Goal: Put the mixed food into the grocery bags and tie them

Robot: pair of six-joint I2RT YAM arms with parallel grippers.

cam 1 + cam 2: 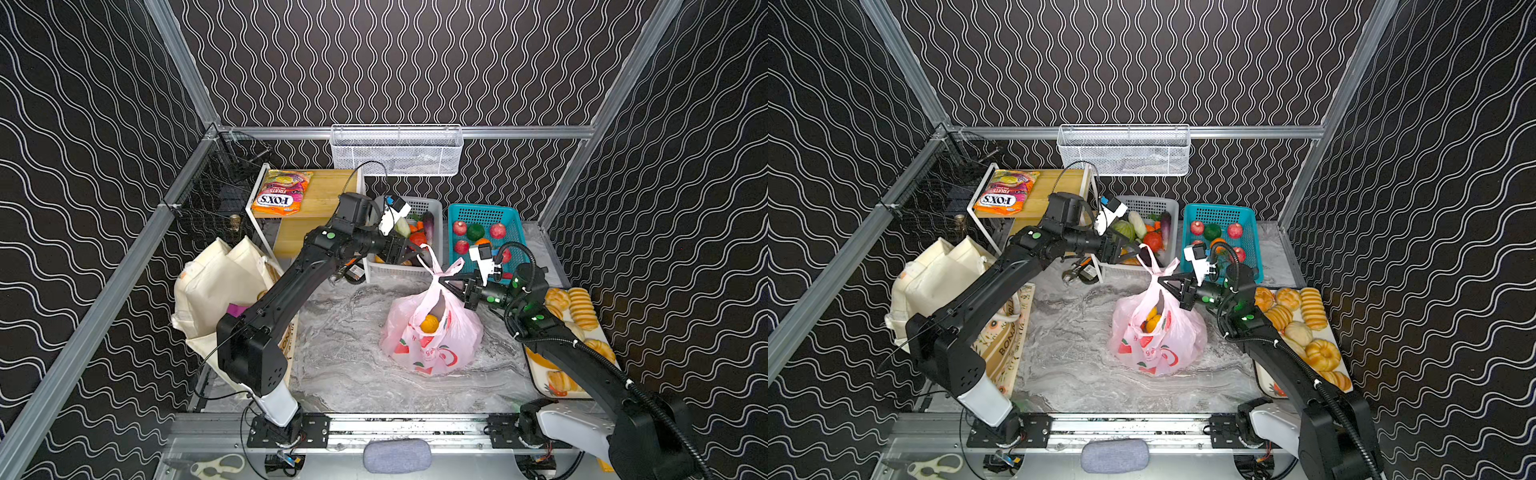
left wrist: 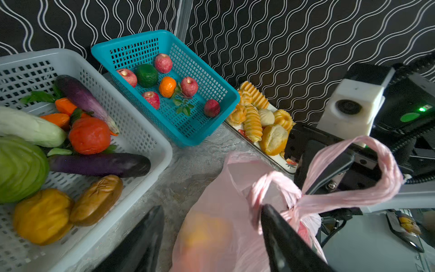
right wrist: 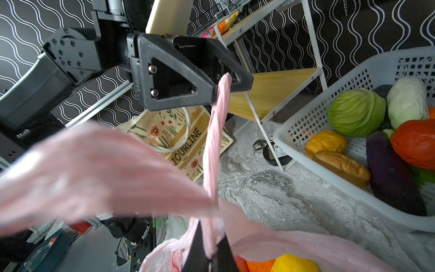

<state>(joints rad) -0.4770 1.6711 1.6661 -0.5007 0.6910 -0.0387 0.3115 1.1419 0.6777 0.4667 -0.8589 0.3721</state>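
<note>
Fingers of the left gripper: spread wide, one twisted handle of the pink plastic bag draped against one fingertip, not clamped. Fingers of the right gripper: pressed together on the other twisted handle, close above the crossing where both handles wind round each other. Between the two grippers, the bag itself, standing near the middle of the marble table, mouth gaping below the crossing, an orange toy fruit showing inside and a yellow one beside it in the right wrist view. Just behind the bag, the front wall of the white vegetable basket, close to the left fingertips. Beside that, the teal fruit basket, behind the right wrist. Along the right table edge, a bread tray, partly under the right arm, near the bag but apart from it. On the left, the cream canvas tote, slumped beside the shelf rack, a purple packet showing in its mouth, its printed side toward the table middle, much of it hidden by the left arm. Bare marble open between tote and bag and along the front rail. Tight only at the back, by the baskets.
</note>
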